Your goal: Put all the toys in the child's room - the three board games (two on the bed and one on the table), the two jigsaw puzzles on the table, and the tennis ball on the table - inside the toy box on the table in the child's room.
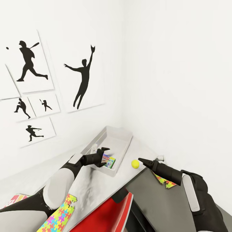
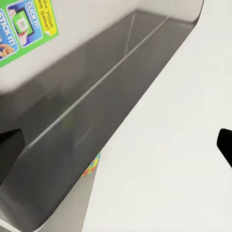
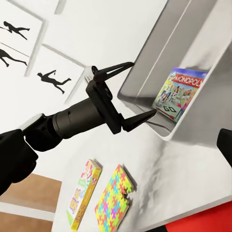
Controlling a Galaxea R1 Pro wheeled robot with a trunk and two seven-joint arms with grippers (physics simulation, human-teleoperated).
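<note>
The light grey toy box (image 1: 120, 132) stands in the table's (image 1: 96, 187) far corner against the white walls. A board game (image 1: 109, 161) with a Monopoly cover (image 3: 180, 92) leans inside it, and its green side (image 2: 26, 24) fills a corner of the left wrist view. My left gripper (image 1: 104, 156) (image 3: 144, 88) hangs open and empty over the box's near end. The tennis ball (image 1: 135, 164) lies just beside the box, a little in front of my right gripper (image 1: 141, 160), which is open. One jigsaw puzzle (image 1: 61, 214) (image 3: 113, 198) lies near my left arm, another (image 1: 166, 183) under my right forearm. A second board game (image 1: 16, 199) (image 3: 84, 193) lies at the left.
A red chair (image 1: 112, 212) stands tucked against the table's near edge. The lower dark grey cabinet (image 1: 161, 209) joins the table on the right. Black baseball silhouette posters (image 1: 82, 79) hang on the left wall. A small white object (image 1: 160, 158) sits by the right wall.
</note>
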